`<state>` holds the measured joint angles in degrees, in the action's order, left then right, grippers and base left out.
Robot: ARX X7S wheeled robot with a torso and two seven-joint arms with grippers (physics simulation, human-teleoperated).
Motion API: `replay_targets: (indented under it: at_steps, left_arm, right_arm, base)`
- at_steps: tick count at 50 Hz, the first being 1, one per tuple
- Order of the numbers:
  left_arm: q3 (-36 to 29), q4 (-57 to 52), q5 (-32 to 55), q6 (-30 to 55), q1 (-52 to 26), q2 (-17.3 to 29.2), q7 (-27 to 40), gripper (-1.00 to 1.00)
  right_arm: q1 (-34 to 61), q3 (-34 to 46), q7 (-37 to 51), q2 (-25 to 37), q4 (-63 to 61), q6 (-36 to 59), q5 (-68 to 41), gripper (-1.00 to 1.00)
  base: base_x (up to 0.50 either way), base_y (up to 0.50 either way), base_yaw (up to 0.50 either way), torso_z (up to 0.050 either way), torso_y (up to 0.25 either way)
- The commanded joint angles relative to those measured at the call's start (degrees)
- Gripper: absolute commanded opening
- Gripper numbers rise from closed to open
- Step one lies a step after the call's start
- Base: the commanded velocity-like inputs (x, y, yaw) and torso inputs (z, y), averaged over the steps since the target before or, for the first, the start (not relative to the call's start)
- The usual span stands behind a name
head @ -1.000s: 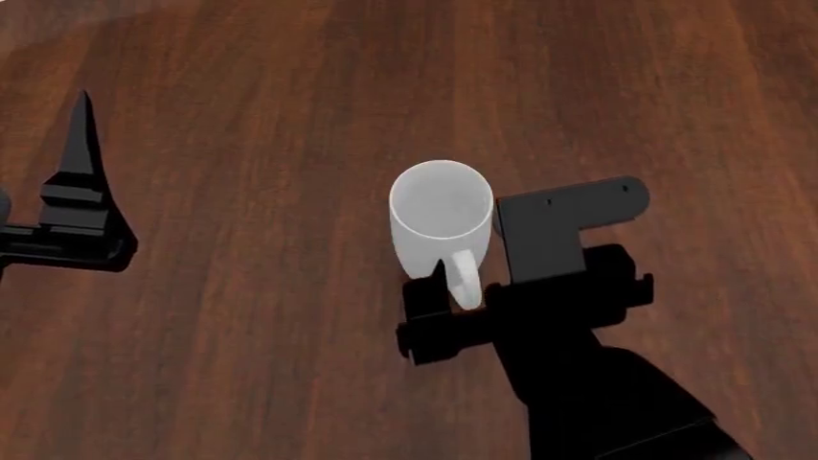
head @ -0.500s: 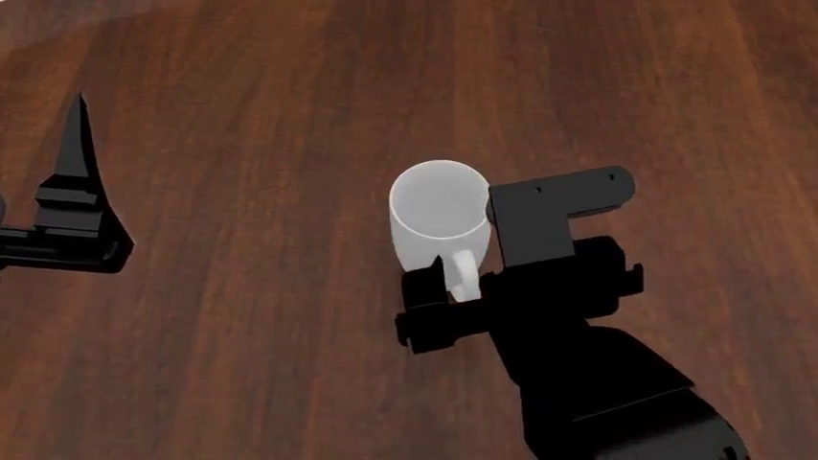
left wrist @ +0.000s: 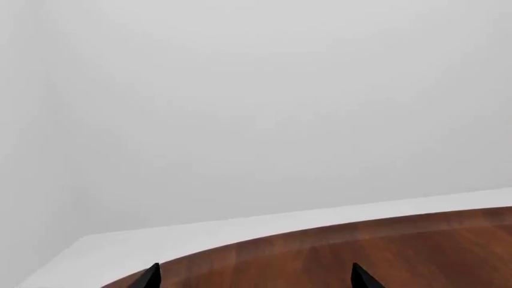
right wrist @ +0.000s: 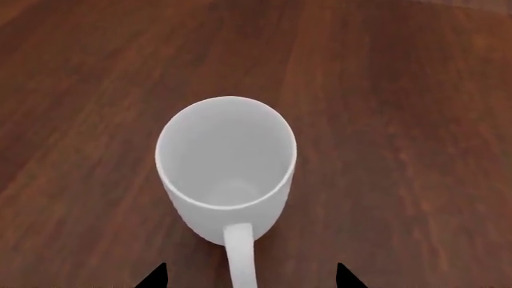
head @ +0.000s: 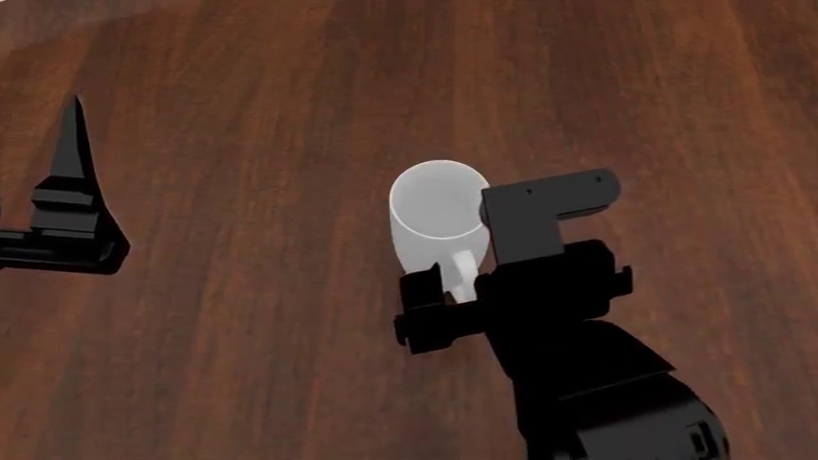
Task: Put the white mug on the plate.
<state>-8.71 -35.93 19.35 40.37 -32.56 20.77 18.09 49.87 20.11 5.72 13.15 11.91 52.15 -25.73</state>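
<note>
Head view: right gripper (head: 450,287), apparently open, straddles white mug (head: 439,218) handle on table (head: 256,364).

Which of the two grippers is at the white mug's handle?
The right gripper: its open fingertips straddle the white mug's handle. The left gripper hangs far aside near the table edge, facing a blank wall.

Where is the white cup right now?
The white mug stands upright on the brown table, near the middle of the head view. Its handle points at the right gripper, whose open fingertips sit either side of it.
</note>
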Motion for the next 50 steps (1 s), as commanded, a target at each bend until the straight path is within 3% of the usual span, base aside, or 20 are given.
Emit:
replay_targets:
  at_steps: [1,50]
  left_arm:
    - [-0.1,0.1,0.1,-0.2,0.2,0.2,0.1,1.00]
    - [-0.6,0.6,0.4,-1.0,0.4,0.7,0.8,1.00]
  right_arm:
    - [1.2,1.2,-0.8,-0.7,3.7,-1.3,0.6,1.00]
    - [5.0,4.7,-3.2,-3.1,17.3,-7.0,2.6,1.00]
  base:
    - [0.00,0.00,0.00,0.000,0.000]
    - [0.00,0.00,0.00,0.000,0.000]
